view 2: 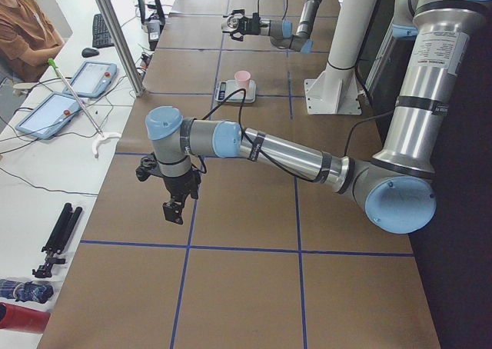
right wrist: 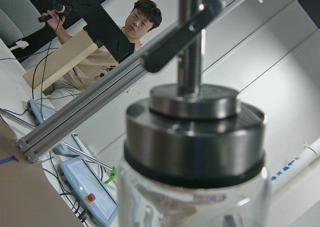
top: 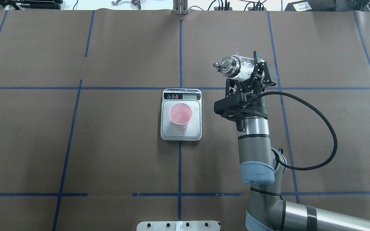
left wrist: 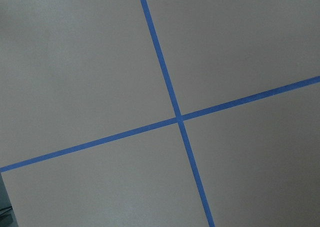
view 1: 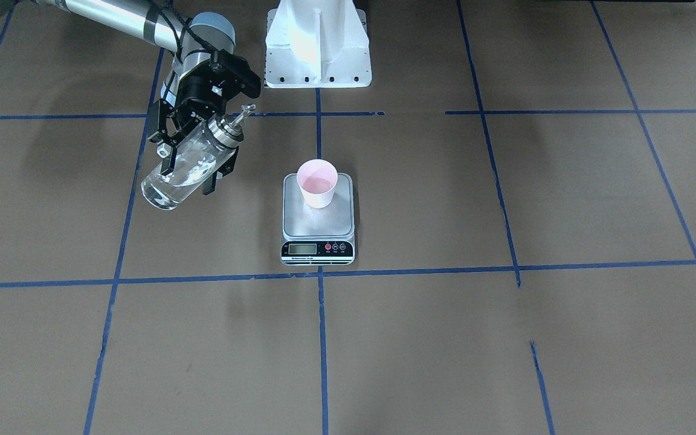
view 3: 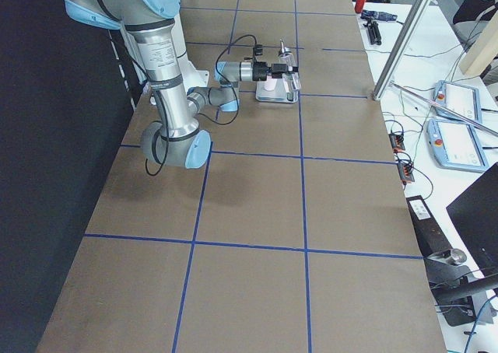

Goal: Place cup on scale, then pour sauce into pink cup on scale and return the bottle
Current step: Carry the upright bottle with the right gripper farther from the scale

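a brown paper-covered surface [view 1: 444, 338], gridded in blue tape, carries the one item set down in the working area: the scale [view 1: 318, 225], flat on the centre line, display strip toward the operators' side.

the right arm [top: 255, 141] reaches in beside it. its claw [view 1: 190, 173] is pinching the bottle [view 1: 164, 190] across the glass body, one finger on either side, and holds it off the surface. the bottle is tilted, base low and away from the robot, metal spout [view 1: 236, 118] high. it hangs to the right arm's side of the scale, near it but not over the platform.

the left arm's claw [view 2: 175, 209] hangs well apart at the table's far end and shows only in the side view; it is spread open.

the bottle looks to be smooth, rigid glass: slick under the pads, breakable if dropped, and weightier than its size suggests with the sauce [view 1: 194, 166] sloshing clear inside. the mid-body hold seems the sound one, since the neck and spout offer little to clamp and the body gives the fingers a broad curve. setting it down calls for bringing it upright first.

the cup [view 1: 318, 184] stands upright on the platform, toward the robot's edge, and is likely light enough to tip at a nudge. whether it holds liquid is hard to tell.
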Available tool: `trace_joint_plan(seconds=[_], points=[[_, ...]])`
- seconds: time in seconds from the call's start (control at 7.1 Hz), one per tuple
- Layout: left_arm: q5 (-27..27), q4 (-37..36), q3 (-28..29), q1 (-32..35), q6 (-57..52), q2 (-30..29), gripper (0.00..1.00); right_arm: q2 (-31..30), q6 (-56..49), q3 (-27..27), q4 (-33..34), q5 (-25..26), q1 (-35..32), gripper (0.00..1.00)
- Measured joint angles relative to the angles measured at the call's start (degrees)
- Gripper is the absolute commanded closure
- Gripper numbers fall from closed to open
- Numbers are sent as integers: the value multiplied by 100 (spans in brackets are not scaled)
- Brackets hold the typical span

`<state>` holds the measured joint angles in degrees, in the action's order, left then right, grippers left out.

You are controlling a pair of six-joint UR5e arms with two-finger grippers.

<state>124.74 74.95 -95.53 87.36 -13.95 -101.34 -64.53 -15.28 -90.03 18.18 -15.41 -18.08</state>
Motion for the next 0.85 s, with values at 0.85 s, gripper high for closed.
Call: trace_joint_plan(seconds=[0.85], points=[[9, -15, -57, 0, 7, 5, 0, -733, 36, -665, 471, -1701, -827, 100]])
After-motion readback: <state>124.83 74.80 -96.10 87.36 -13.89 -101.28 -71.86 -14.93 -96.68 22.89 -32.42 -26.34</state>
